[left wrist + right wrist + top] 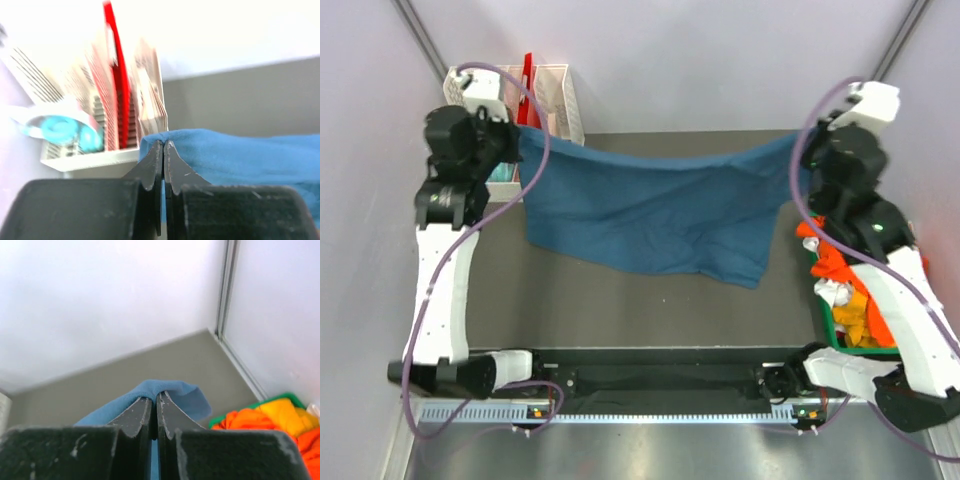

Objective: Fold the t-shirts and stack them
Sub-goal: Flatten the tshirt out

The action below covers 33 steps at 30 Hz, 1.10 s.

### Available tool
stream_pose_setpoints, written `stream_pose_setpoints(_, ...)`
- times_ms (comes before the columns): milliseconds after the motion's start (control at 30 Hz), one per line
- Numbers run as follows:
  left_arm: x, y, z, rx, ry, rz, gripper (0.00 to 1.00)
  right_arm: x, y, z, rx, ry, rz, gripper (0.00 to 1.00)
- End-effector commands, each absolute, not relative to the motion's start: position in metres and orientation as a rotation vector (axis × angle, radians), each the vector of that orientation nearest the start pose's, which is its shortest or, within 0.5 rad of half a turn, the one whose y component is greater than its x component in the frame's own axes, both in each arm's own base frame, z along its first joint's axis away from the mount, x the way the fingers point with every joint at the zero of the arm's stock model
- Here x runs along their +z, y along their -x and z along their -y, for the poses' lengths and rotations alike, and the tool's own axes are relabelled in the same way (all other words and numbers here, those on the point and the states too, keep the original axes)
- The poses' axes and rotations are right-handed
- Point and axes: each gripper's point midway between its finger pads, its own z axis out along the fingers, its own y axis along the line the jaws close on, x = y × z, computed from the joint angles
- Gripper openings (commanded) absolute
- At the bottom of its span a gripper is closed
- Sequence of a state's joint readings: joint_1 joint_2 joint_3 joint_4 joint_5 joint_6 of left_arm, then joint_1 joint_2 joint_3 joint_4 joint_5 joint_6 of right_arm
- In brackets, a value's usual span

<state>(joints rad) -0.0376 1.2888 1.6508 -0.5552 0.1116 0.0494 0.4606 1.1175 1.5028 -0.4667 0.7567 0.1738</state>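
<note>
Blue t-shirt point(650, 215) hangs stretched across the middle of the frame over the dark tabletop point(620, 310). The left jaws are clamped shut on its upper-left corner, and the right jaws on its upper-right corner. Orange t-shirts point(835, 262) are heaped in the green bin point(827, 322) at lower right.

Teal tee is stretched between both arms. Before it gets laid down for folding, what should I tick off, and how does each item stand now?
1. Left gripper shut on a corner of the teal t-shirt: ok.
2. Right gripper shut on the opposite corner: ok.
3. Top edge taut between the grippers: not ok, it sags in the middle.
4. Lower hem even: not ok, it reaches further down on the right gripper's side.
5. Left corner apart from the white rack: cannot tell, very close.
</note>
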Motion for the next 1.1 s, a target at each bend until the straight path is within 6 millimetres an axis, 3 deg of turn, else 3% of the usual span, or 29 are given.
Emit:
stream_pose_setpoints(0,0.459,-0.331,0.025,-0.036,-0.2,-1.709,0.0,0.506,-0.288,-0.008,-0.111,-0.371,-1.474,0.0)
stream_pose_setpoints(233,0.508,-0.249,0.025,-0.036,-0.212,-1.581,0.0,0.564,-0.243,0.008,-0.032,-0.365,-1.351,0.0)
stream_pose_setpoints(367,0.534,-0.221,0.018,-0.006,-0.178,-1.499,0.0,0.582,-0.23,0.012,-0.007,-0.364,-1.308,0.0)
stream_pose_setpoints(633,0.556,-0.207,0.015,-0.019,-0.126,-1.448,0.0,0.602,-0.218,0.016,0.031,-0.383,-1.266,0.0)
stream_pose_setpoints(833,0.547,-0.231,0.019,-0.048,-0.113,-1.472,0.0,0.597,-0.236,0.009,0.017,-0.394,-1.295,0.0)
stream_pose_setpoints(933,0.561,-0.229,0.022,-0.055,-0.132,-1.428,0.0,0.614,-0.234,0.008,0.057,-0.402,-1.249,0.0)
stream_pose_setpoints(1067,0.586,-0.207,0.019,-0.037,-0.13,-1.337,0.0,0.649,-0.207,0.015,0.112,-0.385,-1.155,0.0)
